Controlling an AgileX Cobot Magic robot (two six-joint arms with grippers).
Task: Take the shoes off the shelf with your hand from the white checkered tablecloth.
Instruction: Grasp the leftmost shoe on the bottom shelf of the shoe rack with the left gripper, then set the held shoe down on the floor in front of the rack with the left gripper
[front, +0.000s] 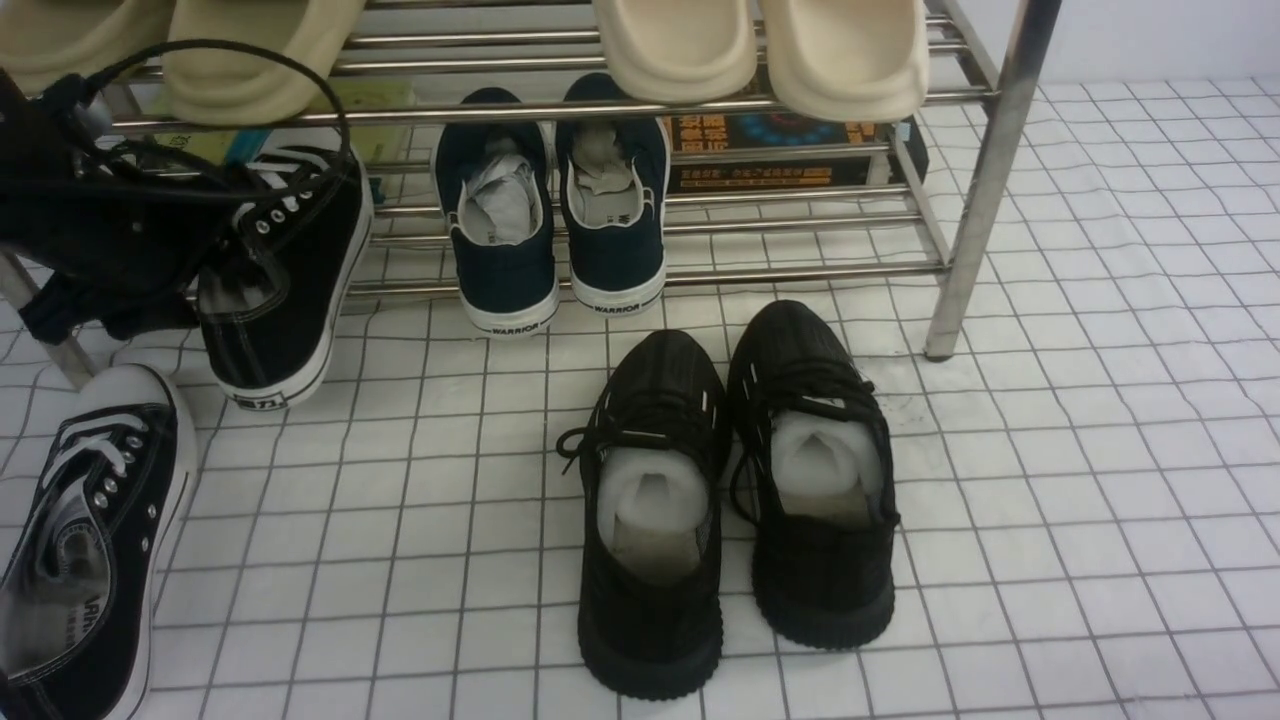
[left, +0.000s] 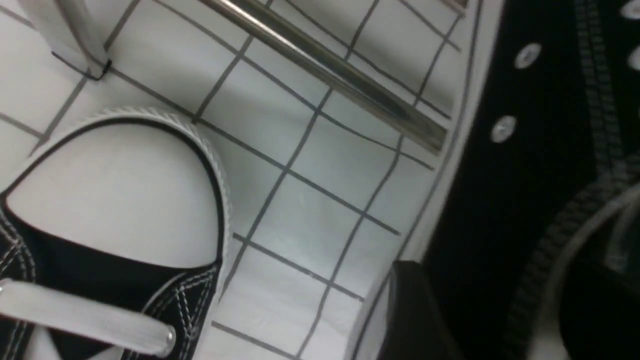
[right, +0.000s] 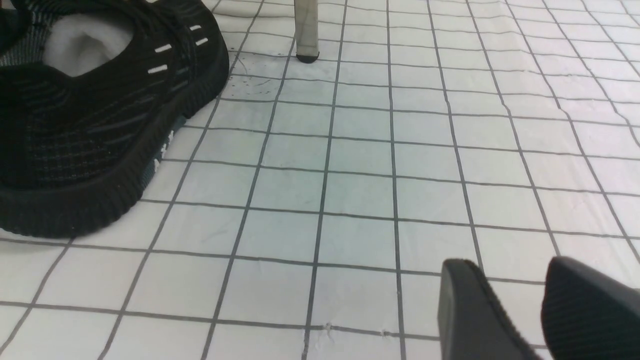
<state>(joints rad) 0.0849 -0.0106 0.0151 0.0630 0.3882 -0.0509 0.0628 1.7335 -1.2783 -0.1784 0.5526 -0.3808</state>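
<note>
before the shelf (front: 987, 190), black knit sneakers (front: 800, 380)

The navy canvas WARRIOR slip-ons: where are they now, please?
Front view, centre: navy slip-ons on the chrome tube shelf's lower tier, behind the all-black knit sneakers.

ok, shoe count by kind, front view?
cream slides: 4
navy slip-ons: 2
black knit sneakers: 2
black canvas sneakers: 2
total: 10
</note>
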